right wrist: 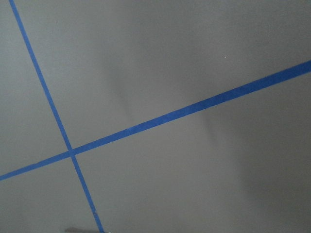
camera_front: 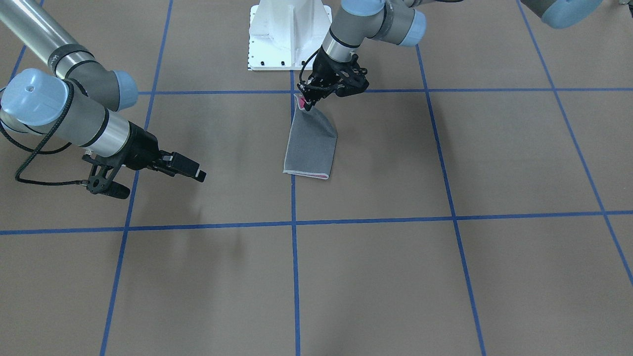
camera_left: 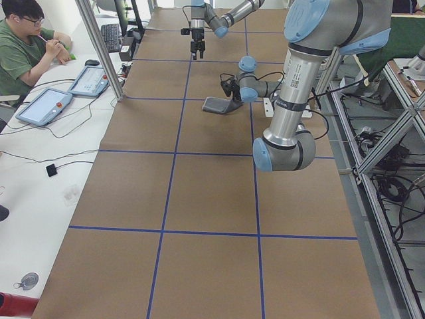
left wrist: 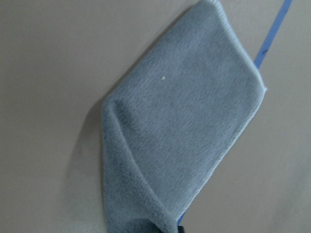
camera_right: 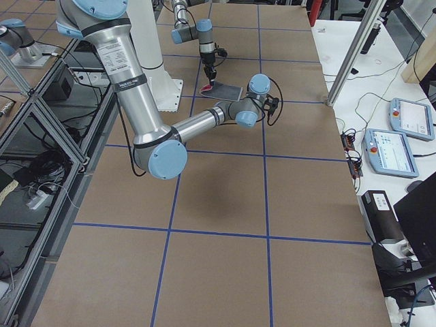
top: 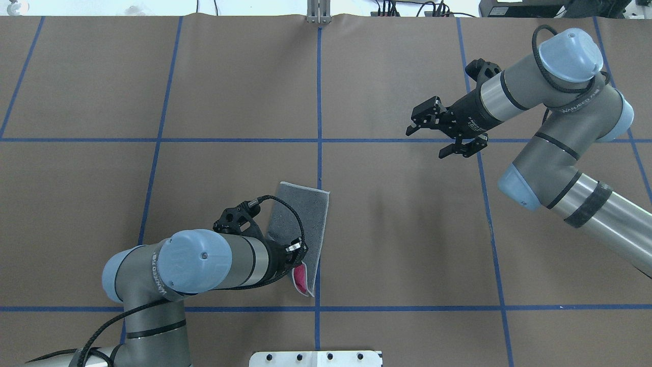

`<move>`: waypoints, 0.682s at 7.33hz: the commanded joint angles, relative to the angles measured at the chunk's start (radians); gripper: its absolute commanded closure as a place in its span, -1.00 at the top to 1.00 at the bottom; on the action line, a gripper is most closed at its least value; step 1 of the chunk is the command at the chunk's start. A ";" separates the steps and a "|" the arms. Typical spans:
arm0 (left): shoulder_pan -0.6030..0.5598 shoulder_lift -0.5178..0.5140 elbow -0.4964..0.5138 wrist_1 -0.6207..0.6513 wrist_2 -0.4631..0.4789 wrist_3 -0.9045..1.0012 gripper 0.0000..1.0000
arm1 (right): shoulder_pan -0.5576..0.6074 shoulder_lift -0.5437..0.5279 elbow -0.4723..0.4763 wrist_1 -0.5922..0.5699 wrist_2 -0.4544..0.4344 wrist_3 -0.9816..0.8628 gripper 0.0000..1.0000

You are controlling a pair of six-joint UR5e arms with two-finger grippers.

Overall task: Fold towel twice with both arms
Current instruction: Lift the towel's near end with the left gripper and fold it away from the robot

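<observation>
The towel (camera_front: 311, 143) is folded into a narrow strip with its dark grey face outward. It sits beside the central blue tape line (camera_front: 295, 257) on the brown table (camera_front: 420, 277), in front of the white pedestal base (camera_front: 289, 34). The end farther from the robot lies flat, with a sliver of pink along its edge. The end nearer the robot is raised and shows pink inside, and the left gripper (camera_front: 308, 103) is clamped on it. The right gripper (top: 427, 141), its fingers spread apart and holding nothing, hovers near a tape crossing, well apart from the towel
</observation>
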 commanded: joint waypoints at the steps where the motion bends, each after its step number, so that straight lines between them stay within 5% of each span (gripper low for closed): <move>1: -0.054 -0.058 0.059 -0.004 -0.006 0.000 -1.00 | -0.001 0.001 0.000 0.000 -0.001 0.000 0.99; 5: -0.109 -0.136 0.194 -0.077 -0.006 -0.037 -1.00 | -0.010 0.002 -0.002 0.000 -0.007 0.000 0.99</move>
